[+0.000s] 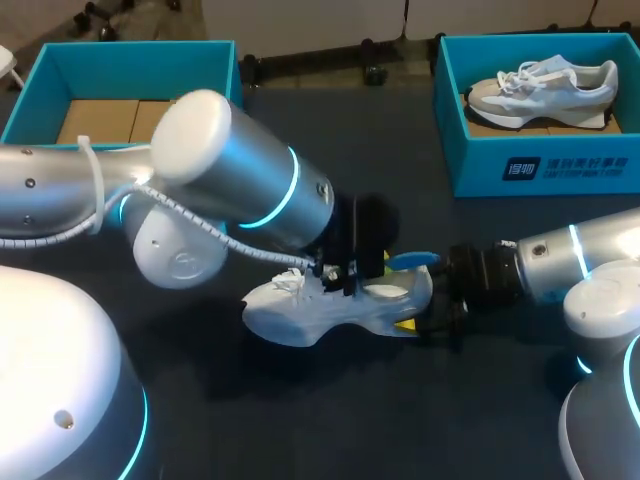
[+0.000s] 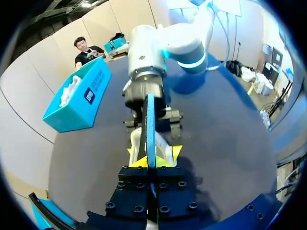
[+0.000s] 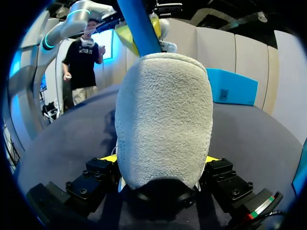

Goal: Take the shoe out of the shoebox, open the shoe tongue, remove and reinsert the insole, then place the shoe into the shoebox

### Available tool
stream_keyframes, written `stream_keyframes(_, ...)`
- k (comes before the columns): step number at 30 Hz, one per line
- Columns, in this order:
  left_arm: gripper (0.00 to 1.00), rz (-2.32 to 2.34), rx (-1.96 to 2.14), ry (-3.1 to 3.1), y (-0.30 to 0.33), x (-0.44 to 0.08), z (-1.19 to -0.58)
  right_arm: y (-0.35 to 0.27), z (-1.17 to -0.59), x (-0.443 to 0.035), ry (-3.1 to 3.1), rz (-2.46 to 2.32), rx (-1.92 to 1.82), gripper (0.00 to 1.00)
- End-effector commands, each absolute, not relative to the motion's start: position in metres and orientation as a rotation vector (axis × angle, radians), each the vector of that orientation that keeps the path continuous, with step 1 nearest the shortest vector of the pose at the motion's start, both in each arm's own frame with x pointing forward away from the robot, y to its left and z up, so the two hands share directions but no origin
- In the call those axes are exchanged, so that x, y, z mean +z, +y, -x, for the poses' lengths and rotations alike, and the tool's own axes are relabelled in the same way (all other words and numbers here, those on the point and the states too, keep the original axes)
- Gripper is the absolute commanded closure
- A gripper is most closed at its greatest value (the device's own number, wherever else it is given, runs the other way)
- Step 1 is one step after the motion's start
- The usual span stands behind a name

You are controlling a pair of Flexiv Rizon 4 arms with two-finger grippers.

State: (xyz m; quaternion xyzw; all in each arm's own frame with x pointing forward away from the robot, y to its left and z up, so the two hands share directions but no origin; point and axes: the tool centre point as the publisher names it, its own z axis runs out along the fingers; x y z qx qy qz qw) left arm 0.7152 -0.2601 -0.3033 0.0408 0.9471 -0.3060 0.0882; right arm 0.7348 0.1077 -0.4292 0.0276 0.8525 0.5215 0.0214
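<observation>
- The dark table (image 1: 330, 420) carries everything; its near corners are covered by the robot's own pale housings.
- The left arm (image 1: 230, 170) fills the middle of the head view and hides the ground behind it.
- The right arm (image 1: 570, 255) comes in low, its wrist pointing at the middle of the table.
- The right shoebox (image 1: 540, 165), teal, stands at the far right edge. It has a dark label (image 1: 570, 168) on its near wall, the print too small to make out.
- The left shoebox (image 1: 130, 60), teal, stands far left, with cardboard (image 1: 110, 120) inside; its near wall is behind the arm.
- A second shoe (image 1: 545, 90), pale grey, sits upright in the right shoebox.
- The white shoe (image 1: 320, 305) rests mid-table, outside both boxes, heel toward the right arm.
- The right gripper (image 3: 160, 160) is clamped on the heel, a yellow tip at each side.
- The blue insole (image 2: 150, 129) sticks up out of the shoe, seen edge-on.
- The left gripper (image 2: 151, 163) is pinched tight on the insole's edge.
</observation>
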Motion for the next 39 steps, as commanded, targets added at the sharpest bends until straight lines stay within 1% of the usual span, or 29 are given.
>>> stream_keyframes(1, 1.00, -0.115, -0.940, 2.830, -0.264, -0.286, -0.714, 0.108, -0.738, -0.439, 2.643, -0.086, 1.613, 1.00)
stream_keyframes(10, 1.00, -0.108, -0.966, 2.858, -0.282, -0.259, -0.715, 0.108, -0.738, -0.439, 2.643, -0.086, 1.613, 1.00)
stream_keyframes(24, 1.00, -0.122, -1.053, 2.901, -0.309, -0.195, -0.710, 0.108, -0.738, -0.439, 2.643, -0.086, 1.613, 1.00)
stream_keyframes(39, 1.00, -0.185, -1.340, 2.807, -0.339, -0.119, -0.707, 0.108, -0.738, -0.439, 2.643, -0.086, 1.613, 1.00)
